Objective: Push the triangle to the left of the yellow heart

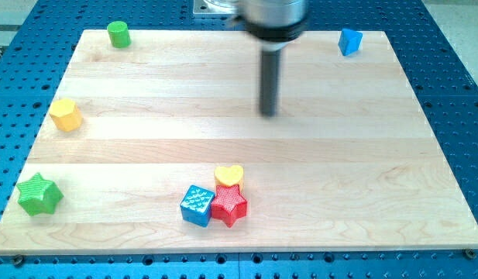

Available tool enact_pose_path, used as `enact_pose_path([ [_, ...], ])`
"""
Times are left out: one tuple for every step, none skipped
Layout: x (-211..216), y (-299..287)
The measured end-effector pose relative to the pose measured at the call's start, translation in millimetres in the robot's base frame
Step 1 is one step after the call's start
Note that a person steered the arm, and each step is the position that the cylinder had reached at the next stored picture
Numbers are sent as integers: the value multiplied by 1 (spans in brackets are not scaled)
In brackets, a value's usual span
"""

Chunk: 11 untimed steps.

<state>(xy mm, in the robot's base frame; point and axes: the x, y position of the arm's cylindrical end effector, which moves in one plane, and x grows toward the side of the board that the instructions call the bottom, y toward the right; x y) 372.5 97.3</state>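
Tip [268, 113] mid-board; red star [230, 205], blue cube [197, 205] crowding yellow heart [228, 175]

On the counter [339, 155], the yellow heart [228, 175] touches the red star [229, 205] below it (the blue cube [197, 205] is against that star's left). The green star [39, 194], yellow hexagon [66, 114] and green cylinder [118, 34] run up the view's left. A blue block [349, 41] lies at top right. My tip [269, 114] is low over the counter, well beyond the heart.
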Motion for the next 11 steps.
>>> enact_pose_path([
  [-69, 124],
  [-133, 183],
  [-135, 99],
  [-108, -17],
  [-129, 39],
  [-155, 40],
  [-168, 24],
  [-167, -19],
  [-122, -84],
  [-88, -133],
  [-88, -124],
])
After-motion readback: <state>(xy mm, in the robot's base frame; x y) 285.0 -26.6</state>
